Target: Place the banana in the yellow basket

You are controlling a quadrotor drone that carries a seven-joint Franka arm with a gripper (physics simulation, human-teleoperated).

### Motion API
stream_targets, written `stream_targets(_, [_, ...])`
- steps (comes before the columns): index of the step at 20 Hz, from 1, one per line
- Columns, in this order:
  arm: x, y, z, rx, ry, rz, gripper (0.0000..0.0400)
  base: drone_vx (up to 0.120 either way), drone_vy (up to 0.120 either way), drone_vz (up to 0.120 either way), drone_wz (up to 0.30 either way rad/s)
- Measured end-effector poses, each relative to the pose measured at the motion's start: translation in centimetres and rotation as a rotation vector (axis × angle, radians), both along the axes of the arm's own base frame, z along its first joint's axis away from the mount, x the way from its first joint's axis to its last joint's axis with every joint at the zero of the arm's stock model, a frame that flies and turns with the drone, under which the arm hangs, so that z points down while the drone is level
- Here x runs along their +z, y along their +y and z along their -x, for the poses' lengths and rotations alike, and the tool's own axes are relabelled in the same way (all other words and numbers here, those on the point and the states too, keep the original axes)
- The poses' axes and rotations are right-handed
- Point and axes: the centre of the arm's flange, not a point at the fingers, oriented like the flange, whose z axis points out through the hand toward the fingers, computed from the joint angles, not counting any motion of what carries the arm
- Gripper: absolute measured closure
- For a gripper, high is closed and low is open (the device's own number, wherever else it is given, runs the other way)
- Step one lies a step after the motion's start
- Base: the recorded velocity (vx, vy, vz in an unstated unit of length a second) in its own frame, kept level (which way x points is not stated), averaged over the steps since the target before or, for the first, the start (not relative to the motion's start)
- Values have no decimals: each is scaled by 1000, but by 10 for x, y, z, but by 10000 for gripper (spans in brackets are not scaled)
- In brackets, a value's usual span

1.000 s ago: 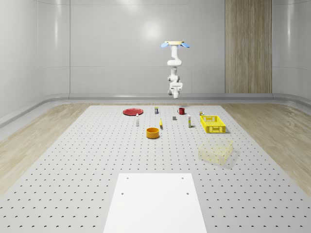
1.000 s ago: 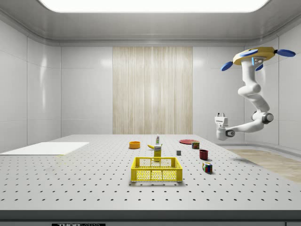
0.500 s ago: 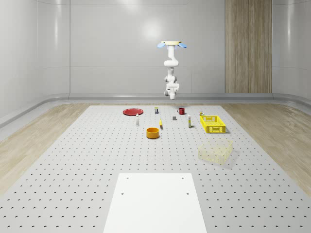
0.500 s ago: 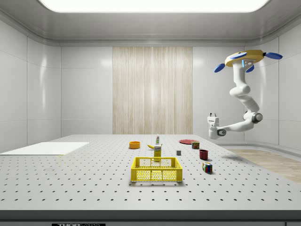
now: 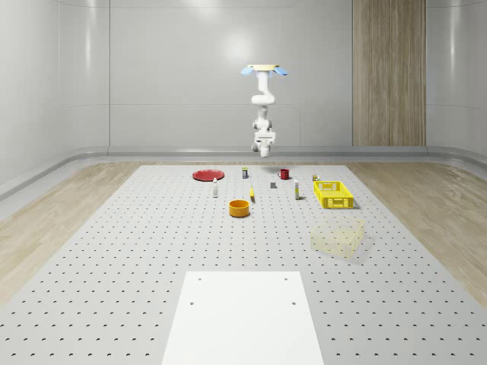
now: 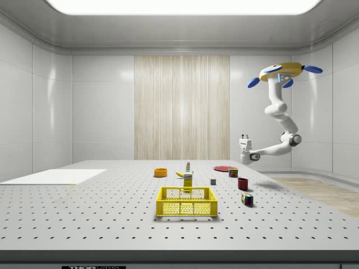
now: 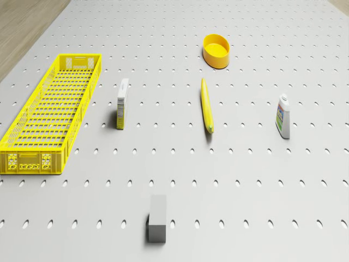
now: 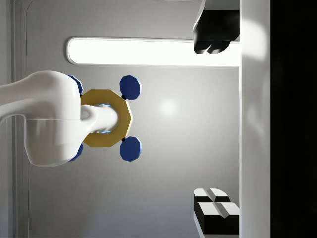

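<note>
**A:** Where is the robot, and where is the banana?

**B:** We see the drone (image 6: pixel 281 72) hovering high above the far end of the perforated bench (image 5: pixel 152 251), over the red plate (image 5: pixel 207 175) and red mug (image 5: pixel 284 174) area. Its arm hangs down and bends, carrying the end effector (image 6: pixel 244 137) well above the surface with its fingers pointing up toward the ceiling. In the wrist view the two fingers (image 8: pixel 215 210) stand wide apart with nothing between them, so it is open and empty. The banana (image 7: pixel 206 106) lies flat on the bench. In the drone view, taking the banana as the clock's centre, the orange bowl (image 7: pixel 216 51) sits near it at twelve o'clock, a small upright carton (image 7: pixel 122 103) stands at nine o'clock, and a white bottle (image 7: pixel 283 116) at three o'clock. The yellow basket (image 7: pixel 32 117) lies beyond the carton, also at nine o'clock, well apart from the banana.

**A:** Which step is this?

**B:** We judge it the approach; nothing is grasped yet. Next, the arm needs to turn the end effector downward, lower it over the banana's middle with the fingers straddling its narrow width, and only then close.
</note>
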Motion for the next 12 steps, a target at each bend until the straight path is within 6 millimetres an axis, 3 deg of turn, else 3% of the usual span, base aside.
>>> stream_targets(12, [0, 6, 1, -1, -9, 57, 0, 120, -120, 0, 0])
